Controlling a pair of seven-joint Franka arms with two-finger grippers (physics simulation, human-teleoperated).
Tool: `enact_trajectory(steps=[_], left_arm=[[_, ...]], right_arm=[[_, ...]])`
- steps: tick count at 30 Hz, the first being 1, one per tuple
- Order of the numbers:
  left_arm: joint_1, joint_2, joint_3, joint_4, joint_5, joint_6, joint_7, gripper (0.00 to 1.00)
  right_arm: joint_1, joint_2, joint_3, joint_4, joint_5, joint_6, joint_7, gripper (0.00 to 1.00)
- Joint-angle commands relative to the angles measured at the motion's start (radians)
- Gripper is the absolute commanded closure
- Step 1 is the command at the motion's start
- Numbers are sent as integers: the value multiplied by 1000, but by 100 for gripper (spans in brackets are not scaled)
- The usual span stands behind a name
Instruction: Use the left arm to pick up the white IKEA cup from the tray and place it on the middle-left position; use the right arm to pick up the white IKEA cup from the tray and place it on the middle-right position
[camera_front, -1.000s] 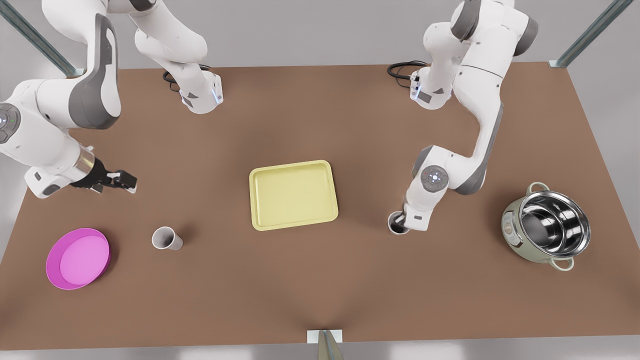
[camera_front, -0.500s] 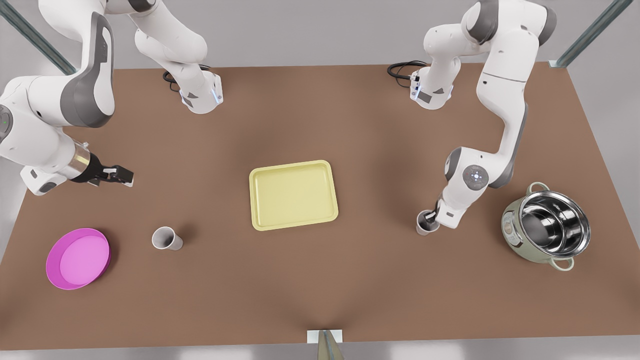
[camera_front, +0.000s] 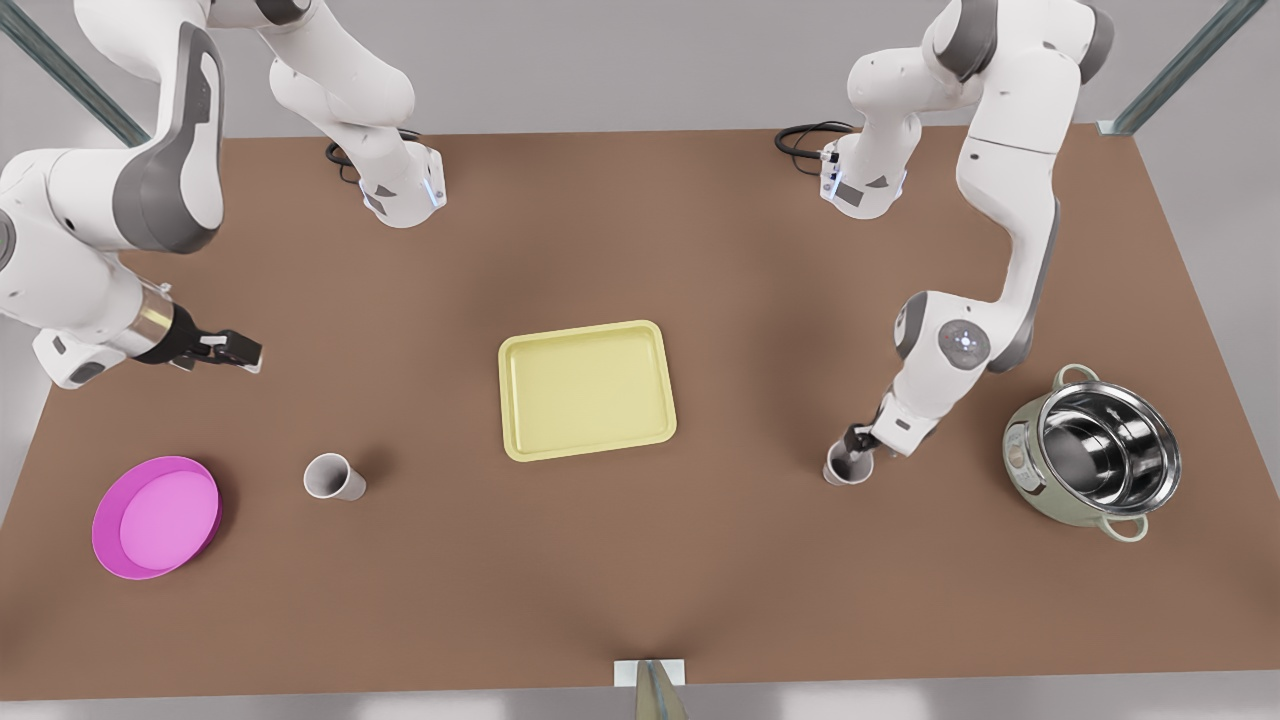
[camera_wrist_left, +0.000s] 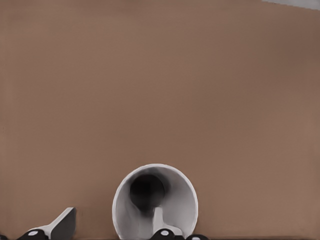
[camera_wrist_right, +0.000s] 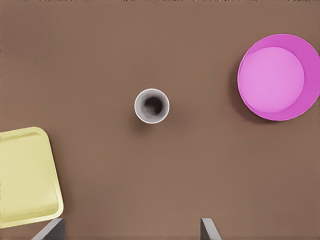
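Observation:
The pale yellow tray (camera_front: 585, 390) lies mid-table with nothing in it. One white cup (camera_front: 842, 468) stands on the brown tabletop at the front view's right. My left gripper (camera_front: 858, 442) is at its rim. In the left wrist view one finger (camera_wrist_left: 159, 222) is inside the cup (camera_wrist_left: 175, 200) and the other finger (camera_wrist_left: 57, 227) stands outside, clear of the wall, so the gripper (camera_wrist_left: 107, 226) is open. A second white cup (camera_front: 332, 477) stands upright at the front view's left. My right gripper (camera_front: 243, 352) hovers open, above and behind it, holding nothing.
A round magenta dish (camera_front: 155, 515) sits near the table's corner at the front view's left, beside the second cup (camera_wrist_right: 151, 106). A steel pot (camera_front: 1095, 452) stands at the front view's right, close to the left arm. The tray's corner (camera_wrist_right: 25, 175) shows in the right wrist view.
The left arm carried its cup from beside the tray toward the front view's right, then a little nearer the front edge. The right gripper drew back slightly toward the front view's left.

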Motion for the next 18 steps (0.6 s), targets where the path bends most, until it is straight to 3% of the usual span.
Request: enact_trajectory(steps=[1, 2, 3, 6, 7, 10, 18], left_arm=[[-7, -116, -10, 74, 21, -458, 164, 0], [-7, -124, -18, 257, 10, -728, 207, 0], [-4, -124, -12, 357, -48, -851, 216, 0], [13, -243, 10, 374, -71, -969, 283, 0], [13, -319, 36, 291, -103, -929, 287, 0], [16, -265, 41, 312, -105, -845, 337, 0], [24, -254, 42, 311, -103, -834, 333, 0]], right_arm=[[1, -2, 3, 7, 1, -1, 7, 0], [1, -8, 7, 7, 4, -4, 13, 0], [1, -10, 3, 7, 4, -9, 23, 0], [1, -8, 4, 7, 2, 0, 23, 0], [1, -8, 4, 7, 2, 2, 25, 0], [1, -7, 7, 7, 1, 5, 23, 0], [1, -4, 7, 14, -3, 8, 22, 0]])
